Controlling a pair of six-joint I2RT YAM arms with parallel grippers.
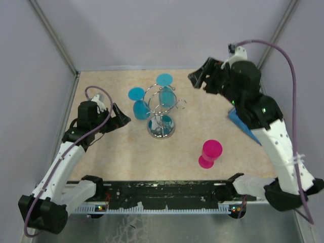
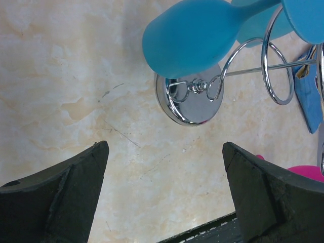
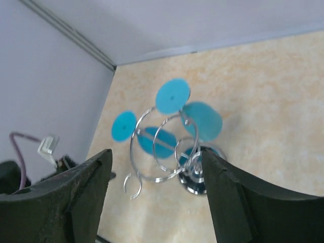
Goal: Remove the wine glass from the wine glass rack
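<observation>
The chrome wine glass rack [image 1: 161,121] stands mid-table on its round mirror base [image 2: 190,101]. Two blue wine glasses hang upside down from its loops, one on the left [image 1: 140,108] and one at the back [image 1: 166,95]. One of these blue glasses [image 2: 192,38] fills the top of the left wrist view. A pink wine glass [image 1: 210,153] stands on the table, right of the rack. My left gripper [image 1: 119,117] is open and low, just left of the rack, holding nothing. My right gripper [image 1: 198,78] is open and raised at the back right, looking down on the rack [image 3: 167,147].
A flat blue thing [image 1: 237,121] lies on the table under my right arm. Grey walls close in the back and both sides. The black rail [image 1: 167,190] with the arm bases runs along the near edge.
</observation>
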